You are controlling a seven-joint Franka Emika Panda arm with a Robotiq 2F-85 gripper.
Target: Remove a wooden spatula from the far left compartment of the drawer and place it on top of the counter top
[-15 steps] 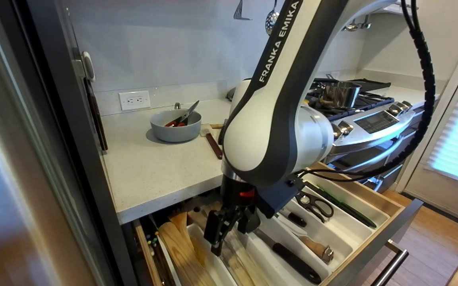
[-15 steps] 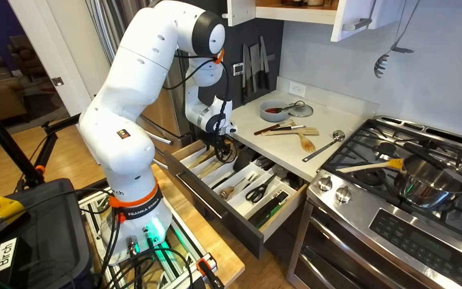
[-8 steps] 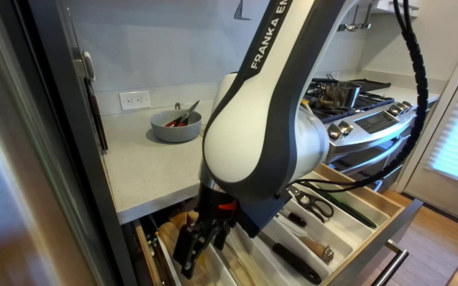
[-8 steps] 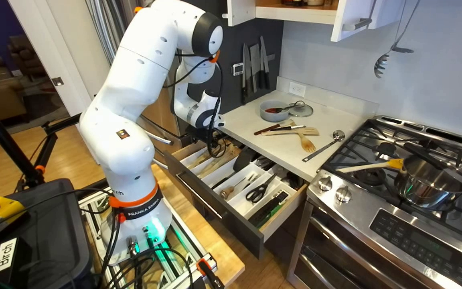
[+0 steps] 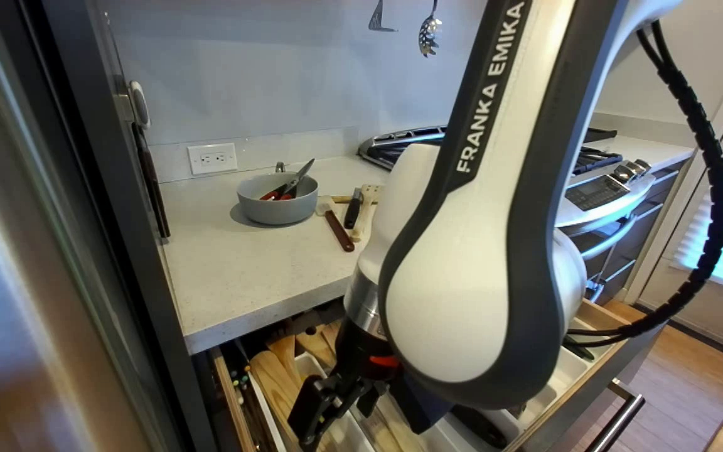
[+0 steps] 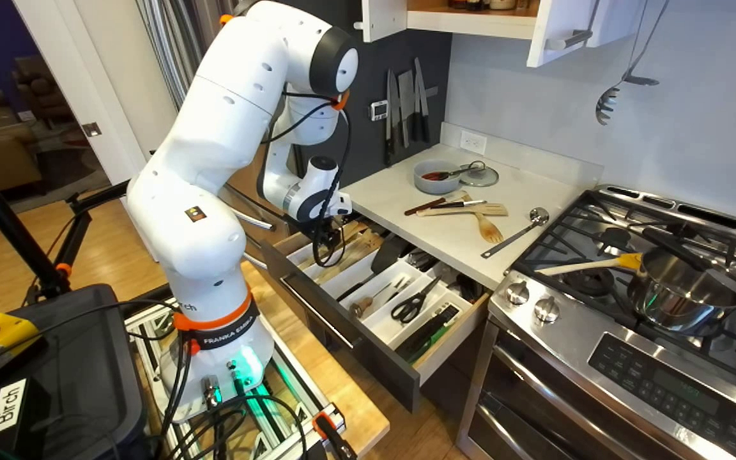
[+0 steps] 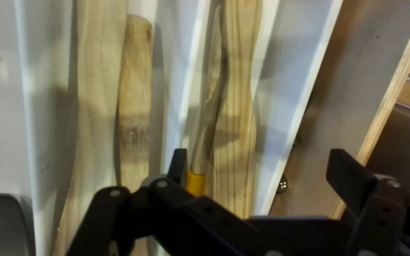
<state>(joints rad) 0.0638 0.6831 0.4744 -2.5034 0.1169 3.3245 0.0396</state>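
A spatula (image 7: 237,113) is seen in the far left compartment (image 7: 290,89) of the drawer (image 6: 377,358), the gripper (image 7: 261,165) spread above it, nothing pinched; only the approach is judged done, with lift and placing on the counter (image 5: 230,270) left undone.

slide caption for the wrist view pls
Wrist view: open tool above a drawer, wooden utensils lying between its white dividers.
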